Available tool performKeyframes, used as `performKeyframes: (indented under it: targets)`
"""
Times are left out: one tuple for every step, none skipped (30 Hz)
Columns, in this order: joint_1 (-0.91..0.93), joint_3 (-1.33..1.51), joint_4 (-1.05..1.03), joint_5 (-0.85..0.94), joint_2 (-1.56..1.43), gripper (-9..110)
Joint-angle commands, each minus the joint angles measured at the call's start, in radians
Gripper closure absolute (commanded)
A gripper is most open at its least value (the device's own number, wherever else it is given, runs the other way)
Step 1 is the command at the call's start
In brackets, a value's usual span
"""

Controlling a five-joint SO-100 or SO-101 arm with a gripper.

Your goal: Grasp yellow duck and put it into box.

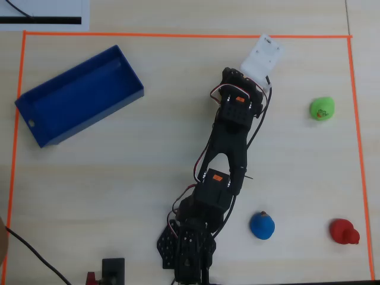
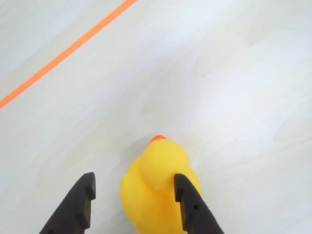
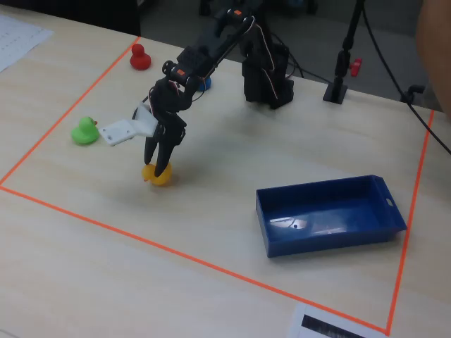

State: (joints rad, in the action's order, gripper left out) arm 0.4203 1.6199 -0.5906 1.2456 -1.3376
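Yellow duck (image 2: 156,192) sits on the counter (image 2: 234,97) w/ its orange beak (image 2: 158,138) pointing away from the wrist cam. Hand (image 2: 132,187) is open around it – right finger (image 2: 187,202) at the duck's side, possibly touching, left finger (image 2: 80,202) apart w/ bare counter between; not clamped on it. Fixed view shows the hand (image 3: 159,167) pointing down over the duck (image 3: 159,174), fingertips at its level. Overhead view hides the duck under the arm (image 1: 228,148) & the white wrist-cam mount (image 1: 263,57).

Blue box (image 3: 330,215) lies well apart from the duck, empty; overhead view shows its hole in the short end (image 1: 31,123), near the left tape line. Orange tape (image 2: 68,51) runs diagonally beyond the duck in wrist view – duck is inside the border. Counter between duck and box is clear. Green duck (image 1: 322,108), red duck (image 1: 344,231) & blue duck (image 1: 262,225) lie on the opposite side from the box, apart from each other.
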Motion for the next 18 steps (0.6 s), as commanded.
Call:
performKeyframes:
  targets:
    - [0.008, -0.038, -0.028, -0.009, -0.003, 80]
    - [0.009, -0.038, -0.032, -0.009, -0.002, 80]
    - [0.011, -0.041, -0.040, -0.008, 0.005, 81]
    - [0.014, -0.049, -0.049, -0.008, 0.014, 81]
    - [0.015, -0.061, -0.057, -0.008, 0.029, 81]
    - [0.018, -0.077, -0.063, -0.008, 0.051, 81]
    - [0.020, -0.094, -0.067, -0.009, 0.074, 81]
    - [0.021, -0.109, -0.067, -0.009, 0.097, 81]
    - [0.023, -0.123, -0.066, -0.009, 0.115, 81]
    - [0.025, -0.133, -0.066, -0.009, 0.133, 82]
    - [0.026, -0.146, -0.066, -0.009, 0.146, 82]
    - [0.028, -0.158, -0.071, -0.009, 0.158, 82]
    - [0.029, -0.167, -0.074, -0.009, 0.167, 82]
    - [0.029, -0.173, -0.075, -0.009, 0.173, 82]
    - [0.031, -0.179, -0.075, -0.009, 0.178, 84]
    - [0.032, -0.184, -0.077, -0.011, 0.183, 88]
    - [0.032, -0.189, -0.078, -0.011, 0.184, 93]
    - [0.034, -0.192, -0.080, -0.011, 0.186, 98]
